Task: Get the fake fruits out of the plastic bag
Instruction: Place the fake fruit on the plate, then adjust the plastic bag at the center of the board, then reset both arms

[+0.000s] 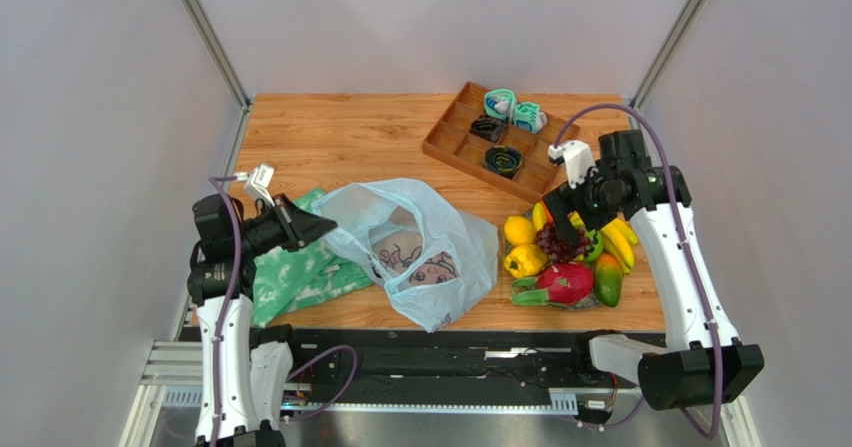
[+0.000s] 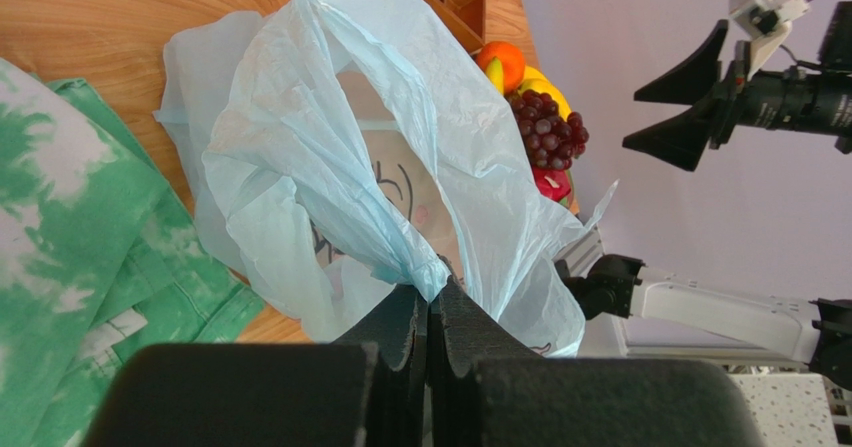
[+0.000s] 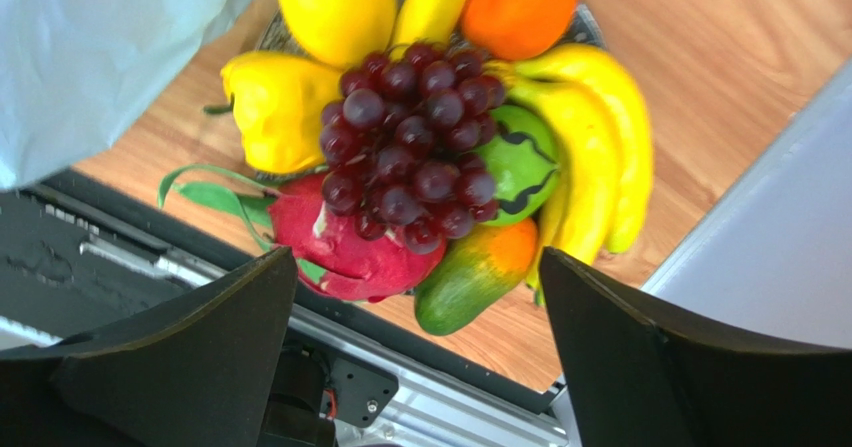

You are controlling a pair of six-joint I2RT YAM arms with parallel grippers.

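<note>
Top external: wooden table (image 1: 340,137), grey walls (image 1: 100,117) — left end effector (image 1: 325,229) grips plastic bag (image 1: 440,237), right end effector (image 1: 568,225) released.

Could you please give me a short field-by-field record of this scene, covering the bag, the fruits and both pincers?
plastic bag: mid-table, one fold pinched by the left pincer
fake fruits: heaped right of the bag; grapes on top, with lemon, orange, bananas, yellow pepper, dragon fruit, mango, green fruit
left pincer: shut on the plastic bag
right pincer: open over the heap, holding nothing
other: green cloth left of the bag; wooden tray at the far side
</note>
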